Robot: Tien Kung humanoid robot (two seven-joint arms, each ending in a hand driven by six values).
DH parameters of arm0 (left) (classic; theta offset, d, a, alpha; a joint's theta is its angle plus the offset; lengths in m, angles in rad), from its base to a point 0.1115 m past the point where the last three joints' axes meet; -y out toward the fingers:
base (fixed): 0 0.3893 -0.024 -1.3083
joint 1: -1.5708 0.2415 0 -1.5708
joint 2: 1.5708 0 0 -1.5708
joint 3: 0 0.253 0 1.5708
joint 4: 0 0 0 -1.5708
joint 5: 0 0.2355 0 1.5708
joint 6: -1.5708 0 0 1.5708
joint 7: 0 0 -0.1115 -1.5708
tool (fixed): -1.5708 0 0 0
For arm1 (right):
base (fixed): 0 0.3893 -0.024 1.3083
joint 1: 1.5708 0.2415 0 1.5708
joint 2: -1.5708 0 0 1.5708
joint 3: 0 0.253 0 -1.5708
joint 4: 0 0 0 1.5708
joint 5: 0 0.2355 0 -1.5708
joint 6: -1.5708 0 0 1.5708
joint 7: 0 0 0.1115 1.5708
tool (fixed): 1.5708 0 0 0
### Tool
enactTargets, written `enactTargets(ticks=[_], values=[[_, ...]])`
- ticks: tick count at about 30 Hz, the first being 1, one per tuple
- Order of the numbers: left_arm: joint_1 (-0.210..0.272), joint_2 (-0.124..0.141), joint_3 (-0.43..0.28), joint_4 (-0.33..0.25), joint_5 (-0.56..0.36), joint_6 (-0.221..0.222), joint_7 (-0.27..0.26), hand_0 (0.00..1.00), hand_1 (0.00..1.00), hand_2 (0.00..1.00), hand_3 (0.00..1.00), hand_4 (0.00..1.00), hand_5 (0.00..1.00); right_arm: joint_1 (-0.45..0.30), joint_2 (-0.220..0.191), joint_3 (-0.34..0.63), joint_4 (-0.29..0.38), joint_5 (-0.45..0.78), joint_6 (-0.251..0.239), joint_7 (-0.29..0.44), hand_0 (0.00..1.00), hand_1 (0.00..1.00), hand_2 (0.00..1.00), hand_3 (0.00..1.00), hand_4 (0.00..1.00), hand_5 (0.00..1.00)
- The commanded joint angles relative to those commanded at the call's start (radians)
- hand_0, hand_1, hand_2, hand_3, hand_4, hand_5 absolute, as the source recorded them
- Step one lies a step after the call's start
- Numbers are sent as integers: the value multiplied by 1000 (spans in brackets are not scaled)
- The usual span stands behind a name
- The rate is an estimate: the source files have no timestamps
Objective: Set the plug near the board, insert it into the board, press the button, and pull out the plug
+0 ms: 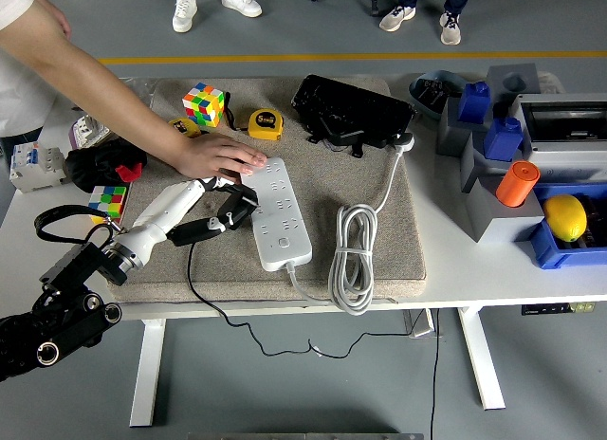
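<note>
Plug (237, 205) in left robot hand (211, 210)

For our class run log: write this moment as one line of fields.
left hand: holding black plug | plug: left of white power strip, not inserted | person's hand: steadying strip's far end | right hand: not in view

A: Can you tell what the robot's left hand (211, 195) is doing with the black plug (237, 205)?
B: Yes, its fingers are holding it.
A: And above it?
B: The person's bare arm (95, 89) is cut off by the left edge.
</note>
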Motion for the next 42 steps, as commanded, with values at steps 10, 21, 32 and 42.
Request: enactTargets(ticks=[10, 21, 32, 42], values=[[-23, -15, 22, 39, -10, 1, 18, 738, 762, 753, 756, 811, 956, 2, 2, 9, 5, -4, 0, 0, 698, 696, 667, 570, 998, 493], [-20, -17, 35, 6, -5, 2, 18, 727, 755, 745, 748, 814, 954, 1, 3, 14, 6, -6, 0, 2, 699, 695, 667, 570, 998, 494], [-26, -23, 49, -4, 0, 2, 22, 725, 752, 742, 747, 824, 956, 2, 5, 19, 9, -8, 0, 2, 699, 696, 667, 571, 998, 494], [-50, -35, 72, -12, 13, -3, 38, 726, 747, 741, 745, 828, 954, 2, 4, 19, 10, -8, 1, 3, 699, 695, 667, 571, 998, 493]])
